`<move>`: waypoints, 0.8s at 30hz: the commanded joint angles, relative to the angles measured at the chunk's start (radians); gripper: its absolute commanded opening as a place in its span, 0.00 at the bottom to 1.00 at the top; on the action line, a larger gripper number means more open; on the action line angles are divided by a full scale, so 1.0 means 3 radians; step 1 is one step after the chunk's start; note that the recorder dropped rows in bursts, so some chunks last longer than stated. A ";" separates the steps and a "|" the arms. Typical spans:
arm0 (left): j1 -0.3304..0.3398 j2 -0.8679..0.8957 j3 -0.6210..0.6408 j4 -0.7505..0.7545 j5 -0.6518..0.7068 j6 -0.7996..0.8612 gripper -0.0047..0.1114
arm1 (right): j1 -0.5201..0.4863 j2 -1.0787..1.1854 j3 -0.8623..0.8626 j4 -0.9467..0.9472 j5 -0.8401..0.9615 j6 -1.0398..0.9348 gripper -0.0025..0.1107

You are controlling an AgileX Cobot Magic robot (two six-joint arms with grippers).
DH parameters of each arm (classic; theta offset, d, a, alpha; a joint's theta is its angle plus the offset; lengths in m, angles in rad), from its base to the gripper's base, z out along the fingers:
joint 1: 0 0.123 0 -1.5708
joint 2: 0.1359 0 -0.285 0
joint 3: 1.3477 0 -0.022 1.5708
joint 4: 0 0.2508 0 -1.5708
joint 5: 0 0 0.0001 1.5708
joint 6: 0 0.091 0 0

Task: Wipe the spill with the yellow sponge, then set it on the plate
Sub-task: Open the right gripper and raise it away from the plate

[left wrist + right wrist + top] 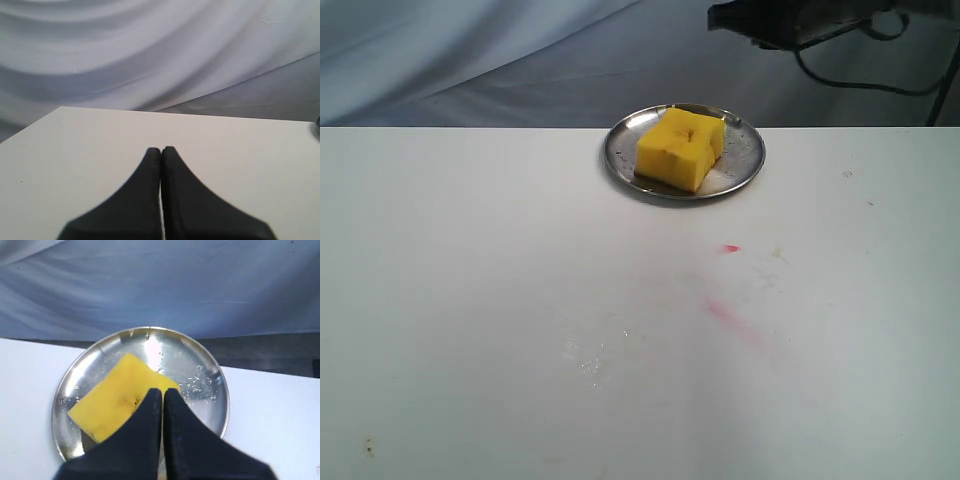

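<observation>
Now the yellow sponge (680, 148) lies on the plate (745, 150), which stands at the 12 o'clock edge of the white table (470, 300). The right gripper (162, 392) is above them, its two fingers pressed together with nothing between (whether it touches the sponge, I cannot tell). The left gripper (161, 150) is also fully closed and empty, over the table. Faint pink smears (725, 312) lie toward 5 o'clock from the plate.
</observation>
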 commanded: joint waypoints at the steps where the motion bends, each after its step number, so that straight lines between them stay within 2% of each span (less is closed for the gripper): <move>1: 0.0011 -0.0008 0.0015 0.0008 -0.0010 -0.0014 0.04 | -0.0198 -0.0610 0.0735 -0.0013 -0.0619 -0.0022 0.02; 8: 0.0011 -0.0008 0.0015 0.0008 -0.0010 -0.0014 0.04 | -0.0573 -0.1609 0.1840 -0.0013 -0.1610 -0.0022 0.02; 15: 0.0011 -0.0008 0.0015 0.0008 -0.0010 -0.0014 0.04 | -0.0842 -0.2505 0.2552 0.0171 -0.2189 -0.0012 0.02; 24: 0.0011 -0.0008 0.0015 0.0008 -0.0010 -0.0014 0.04 | -0.0931 -0.3546 0.2880 0.0215 -0.2242 -0.0263 0.02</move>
